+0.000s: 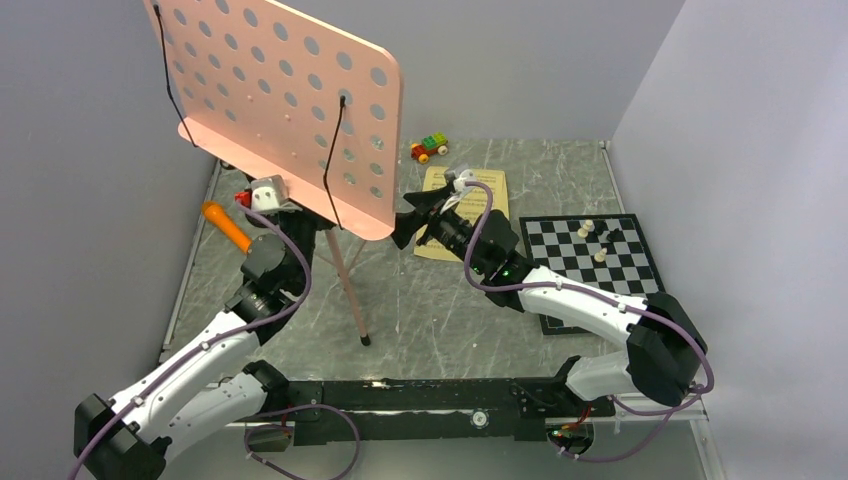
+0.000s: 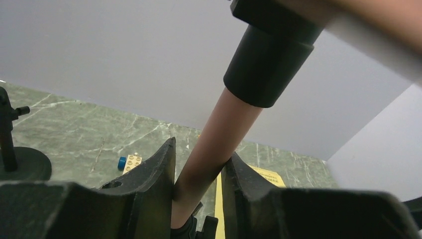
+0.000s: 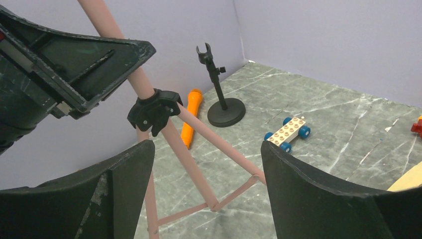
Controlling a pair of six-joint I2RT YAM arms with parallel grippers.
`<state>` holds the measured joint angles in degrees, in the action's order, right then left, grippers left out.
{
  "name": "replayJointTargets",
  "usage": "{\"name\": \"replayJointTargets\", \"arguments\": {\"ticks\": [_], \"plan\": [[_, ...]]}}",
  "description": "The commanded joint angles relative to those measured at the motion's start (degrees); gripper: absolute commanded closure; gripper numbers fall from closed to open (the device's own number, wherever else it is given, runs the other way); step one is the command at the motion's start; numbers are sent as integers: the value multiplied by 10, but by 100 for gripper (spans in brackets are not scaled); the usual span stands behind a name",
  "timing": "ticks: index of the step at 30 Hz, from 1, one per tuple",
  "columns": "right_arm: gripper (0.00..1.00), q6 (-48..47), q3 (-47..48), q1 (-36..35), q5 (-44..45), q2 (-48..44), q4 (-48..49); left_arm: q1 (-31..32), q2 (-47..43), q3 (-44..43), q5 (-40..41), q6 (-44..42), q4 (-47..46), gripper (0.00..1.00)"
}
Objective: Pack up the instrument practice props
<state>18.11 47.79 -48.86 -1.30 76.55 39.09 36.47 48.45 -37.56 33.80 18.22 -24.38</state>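
The tall pink perforated music stand (image 1: 290, 100) rises at the back left on its tripod legs (image 3: 199, 174). My left gripper (image 1: 305, 222) sits under its plate, shut on the pink pole (image 2: 219, 139), which touches both fingers below a black collar. My right gripper (image 1: 408, 222) hangs open just right of the stand, facing the legs, with nothing between its fingers (image 3: 119, 189). The orange toy microphone (image 1: 227, 227) lies by the left wall. Just beyond it stands the small black mic stand (image 3: 221, 99). The yellow sheet-music pages (image 1: 470, 195) lie flat under my right arm.
A black-and-white chessboard (image 1: 590, 265) with a few pieces lies at the right. A red, green and yellow block car (image 1: 429, 149) sits near the back wall. A beige block car (image 3: 287, 133) with blue wheels is behind the stand. Grey walls close off the left, back and right.
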Motion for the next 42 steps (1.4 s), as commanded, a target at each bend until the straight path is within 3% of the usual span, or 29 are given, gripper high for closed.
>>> {"name": "replayJointTargets", "arguments": {"ticks": [1,6,14,30,36,38,42], "plan": [[17,-9,26,0,7,-4,7,-5,55,63,103,98,225,100],[17,-10,21,0,1,-5,10,-5,32,110,32,106,190,98],[16,-7,40,0,-28,10,38,-4,-13,94,-26,82,205,68],[14,-12,64,-16,-41,19,41,-1,-60,72,-102,68,215,37],[13,-19,75,-17,-46,27,62,3,-162,96,-116,92,266,27],[13,-19,87,-17,-48,37,69,3,-209,109,-97,106,305,20],[13,-15,113,-24,-53,63,93,3,-299,132,-62,136,379,17]]}}
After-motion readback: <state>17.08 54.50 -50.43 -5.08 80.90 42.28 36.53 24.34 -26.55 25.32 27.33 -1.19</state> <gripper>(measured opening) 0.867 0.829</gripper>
